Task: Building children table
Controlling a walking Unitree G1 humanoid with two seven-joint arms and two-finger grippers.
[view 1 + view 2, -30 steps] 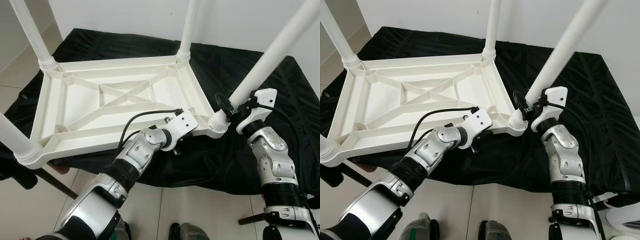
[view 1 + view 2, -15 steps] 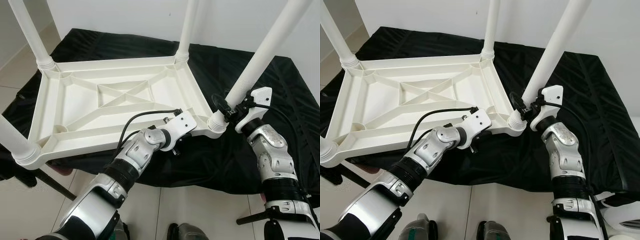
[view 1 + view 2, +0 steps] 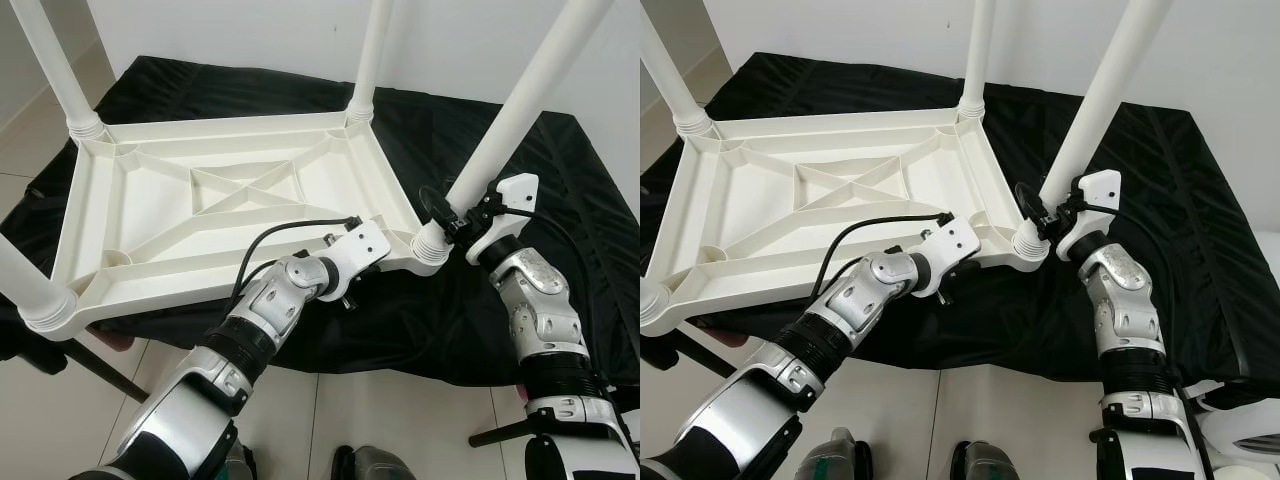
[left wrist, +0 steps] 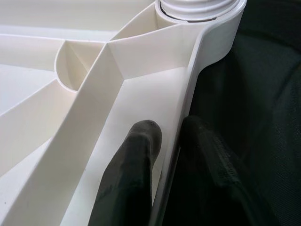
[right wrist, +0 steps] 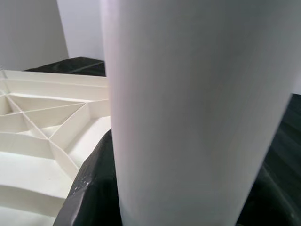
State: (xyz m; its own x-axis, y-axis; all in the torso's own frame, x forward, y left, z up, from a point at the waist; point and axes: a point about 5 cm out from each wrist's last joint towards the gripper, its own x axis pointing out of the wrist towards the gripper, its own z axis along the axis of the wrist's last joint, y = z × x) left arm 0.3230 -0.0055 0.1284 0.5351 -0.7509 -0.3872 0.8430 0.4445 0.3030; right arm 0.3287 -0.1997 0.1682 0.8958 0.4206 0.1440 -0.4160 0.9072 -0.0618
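Left wrist view gave the closest look at the grip: the left gripper [image 4: 162, 162] had its two black fingers [image 4: 134, 174] closed on the near rim of the white table top [image 4: 70, 117], one finger inside the rim wall and the other outside it against the black cloth [image 4: 254, 94]. Just beyond the fingers in that view sat a round corner socket [image 4: 202, 9] with the ribbed base of a leg in it.

The left eye view showed the whole piece instead. The table top lay upside down on the cloth-covered surface, its underside ribs forming a cross in the middle and shallow open compartments around it. White legs stood in its corner sockets: the far left leg [image 3: 55, 60], the far right leg [image 3: 372, 50], the near left leg [image 3: 25, 285] and the near right leg [image 3: 510, 110], which leaned out to the right. The left gripper [image 3: 352, 262] sat at the near edge, just left of the near right corner.

The right gripper [image 3: 450, 208] was at the base of the near right leg, just above its socket. The right wrist view showed that leg [image 5: 197, 108] very close, with a dark finger [image 5: 96, 188] pressed against its side, so the claw was clamped around it. Behind it that view caught the ribbed underside and some cloth.

Pale floor tiles [image 3: 300, 420] lay at the near side.
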